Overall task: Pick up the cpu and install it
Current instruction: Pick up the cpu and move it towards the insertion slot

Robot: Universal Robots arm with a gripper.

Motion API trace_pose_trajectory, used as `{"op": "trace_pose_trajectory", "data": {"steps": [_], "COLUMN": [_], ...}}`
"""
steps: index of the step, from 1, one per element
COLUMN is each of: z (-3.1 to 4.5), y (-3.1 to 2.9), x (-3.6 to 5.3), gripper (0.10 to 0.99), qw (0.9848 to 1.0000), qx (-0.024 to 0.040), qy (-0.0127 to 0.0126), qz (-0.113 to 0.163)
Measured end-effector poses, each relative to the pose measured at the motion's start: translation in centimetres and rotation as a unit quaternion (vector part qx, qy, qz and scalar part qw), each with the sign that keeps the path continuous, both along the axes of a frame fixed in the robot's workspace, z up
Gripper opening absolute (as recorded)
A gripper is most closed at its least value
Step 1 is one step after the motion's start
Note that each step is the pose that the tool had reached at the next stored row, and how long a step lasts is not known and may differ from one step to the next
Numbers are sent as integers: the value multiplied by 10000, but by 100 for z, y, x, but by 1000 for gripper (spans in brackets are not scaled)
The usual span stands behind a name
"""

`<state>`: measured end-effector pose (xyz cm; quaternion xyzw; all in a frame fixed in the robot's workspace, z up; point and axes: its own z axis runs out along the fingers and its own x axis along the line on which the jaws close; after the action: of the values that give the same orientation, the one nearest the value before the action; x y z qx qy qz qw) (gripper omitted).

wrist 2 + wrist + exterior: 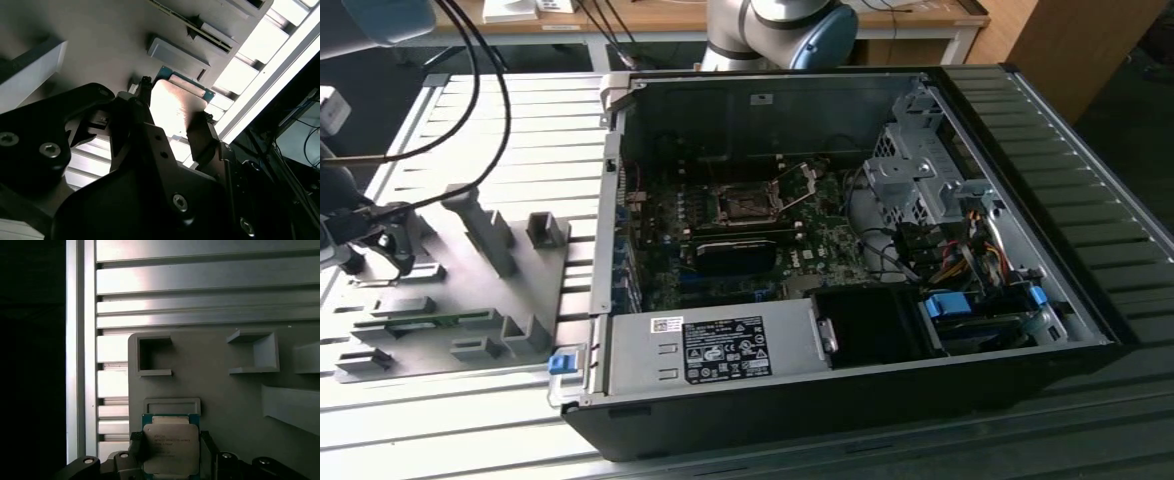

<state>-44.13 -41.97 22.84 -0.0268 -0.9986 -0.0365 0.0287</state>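
The black two-fingered pincer (380, 245) is hanging low at the exterior view's left and is pinching the cpu (171, 450), a thin, flat square chip with a silver-grey metal top and a green rim. In both wrist views its dark fingers (136, 444) are lying against two opposite edges of the chip, with no gap showing on either side. The chip is sitting centred between them. It is close to square, so there is hardly a long axis to speak of, and the grasp is running straight across its width.

Under the chip, the pale grey plastic fixture plate (225, 400) is spreading out with its raised blocks, and a low rectangular grey frame (172, 405) is standing just beside the chip's free edge. Whether the chip is resting on the plate or is already lifted clear of it, I cannot tell. The plate is lying on the ribbed aluminium worktop (467, 410).

The dark square socket with its metal frame (747, 205) is lying near the exterior view's middle, well apart from the pincer. It is down on the green board inside the open black computer case (854, 410), with the case's near wall standing between the two.
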Motion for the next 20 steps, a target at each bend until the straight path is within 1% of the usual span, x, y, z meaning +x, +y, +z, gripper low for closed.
{"op": "trace_pose_trajectory", "data": {"steps": [20], "z": [62], "y": [0], "x": [0], "gripper": [537], "qw": [10000], "qx": [0], "qy": [0], "qz": [0]}}
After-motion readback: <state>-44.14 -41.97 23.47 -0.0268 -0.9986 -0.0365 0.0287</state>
